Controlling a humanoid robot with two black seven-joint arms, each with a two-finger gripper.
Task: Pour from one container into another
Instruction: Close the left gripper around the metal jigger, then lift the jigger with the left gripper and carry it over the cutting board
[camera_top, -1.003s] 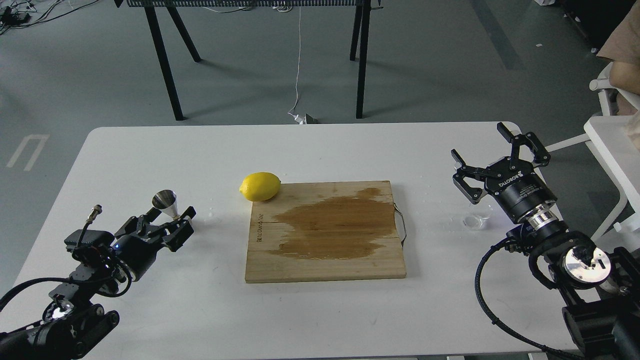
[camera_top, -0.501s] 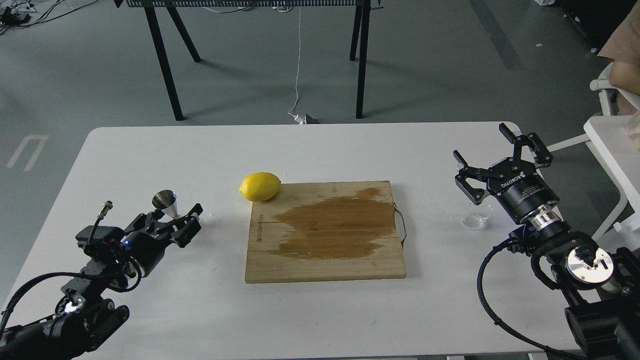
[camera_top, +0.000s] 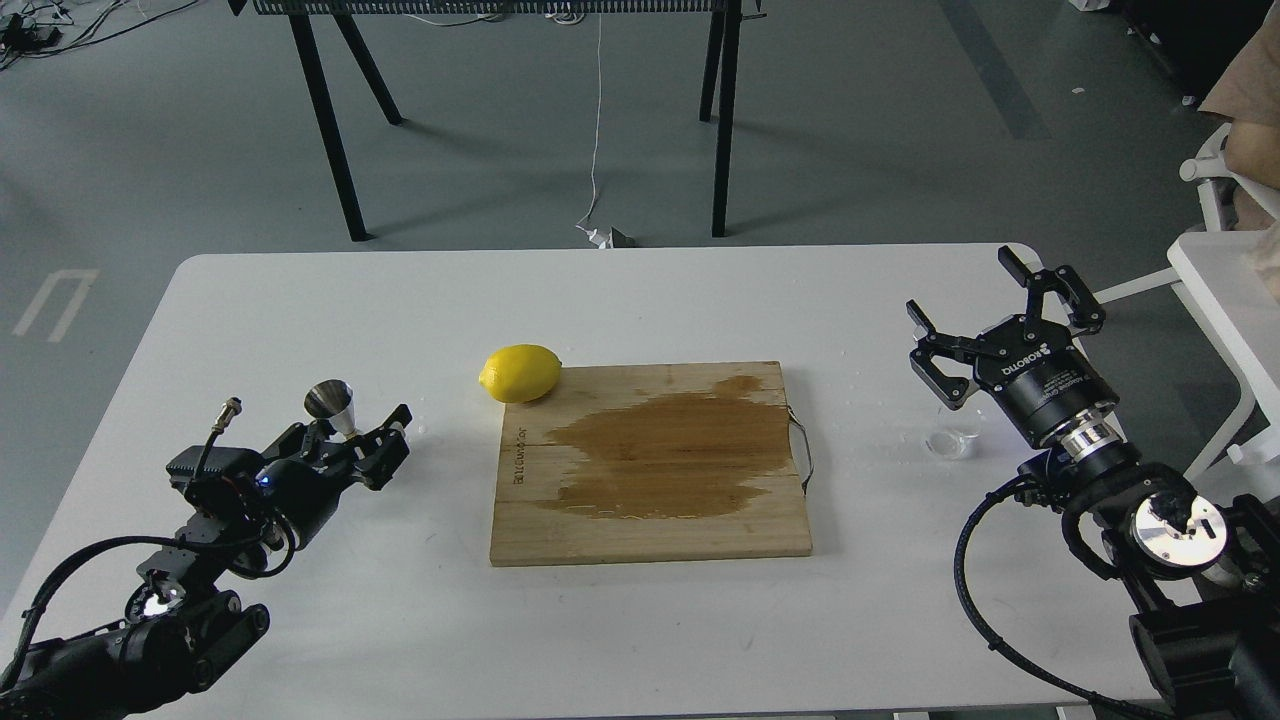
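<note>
Head view, with the board (camera_top: 650, 462) as landmark. The board lies mid-table (camera_top: 620, 290), a wide wet stain across its middle and right. The lemon (camera_top: 520, 373) sits at its far left corner, touching the edge.

Well left of the board stands the jigger (camera_top: 331, 407), upright, its open cone up. The left gripper (camera_top: 362, 452) is right at its base; the fingers look parted on either side of the waist, but from here I cannot tell whether they are closed on it or merely beside it. Over the last second this arm has slid toward the board and a little away from me, while the jigger has stayed where it was. So the gripper seems to be settling around the jigger rather than carrying it.

Well right of the board, the cup (camera_top: 951, 441) stands on the table among a few droplets. The right gripper (camera_top: 1003, 306) hangs just beyond and above it, fingers spread wide, holding nothing. It has barely shifted in that second.

Judging by this, neither vessel is lifted; the pour has not begun, and the cup must yet be grasped and brought across to the jigger.
</note>
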